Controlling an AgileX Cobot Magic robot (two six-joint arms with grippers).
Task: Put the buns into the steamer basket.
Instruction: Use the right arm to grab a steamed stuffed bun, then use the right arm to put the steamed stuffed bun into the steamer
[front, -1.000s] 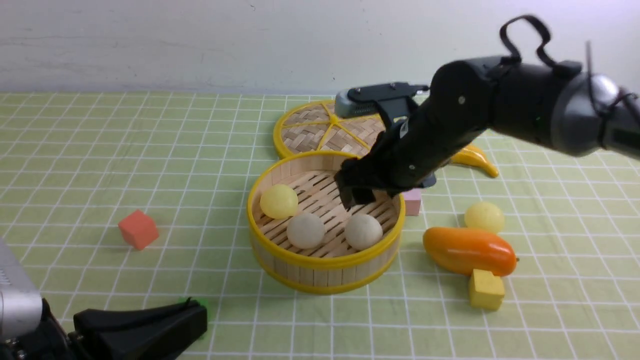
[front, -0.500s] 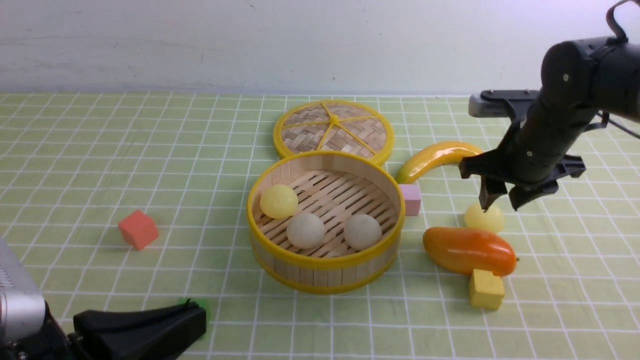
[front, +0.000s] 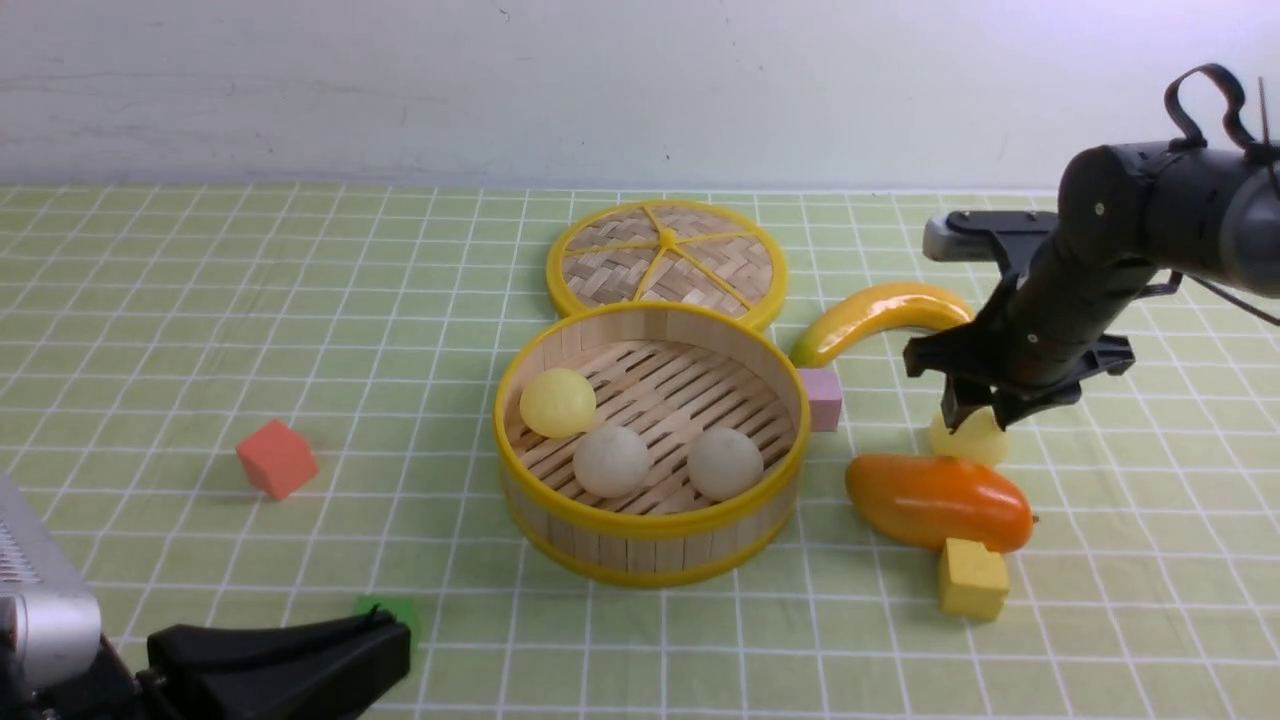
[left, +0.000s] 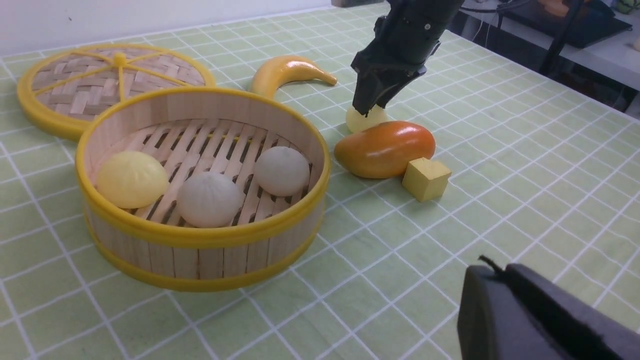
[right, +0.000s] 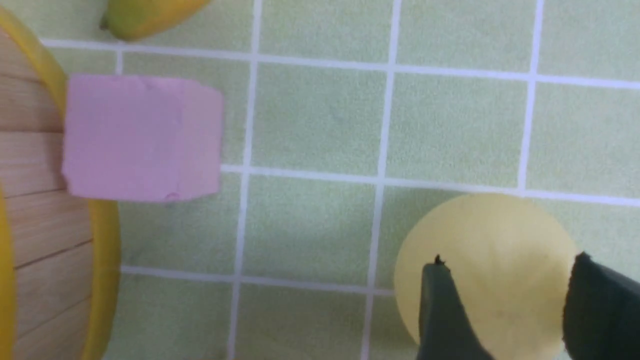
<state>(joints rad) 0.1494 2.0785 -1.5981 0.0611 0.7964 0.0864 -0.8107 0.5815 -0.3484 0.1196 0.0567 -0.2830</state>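
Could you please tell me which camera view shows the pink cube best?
The right wrist view: the pink cube appears large and whole. The front view shows it small, partly behind the basket; the left wrist view does not show it.

Your right gripper (right: 510, 300) stands open, its fingertips over the pale yellow bun (right: 480, 230). Well apart from your fingertips, a pink cube (right: 125, 137) sits beside the steamer basket's yellow rim (right: 105, 265).
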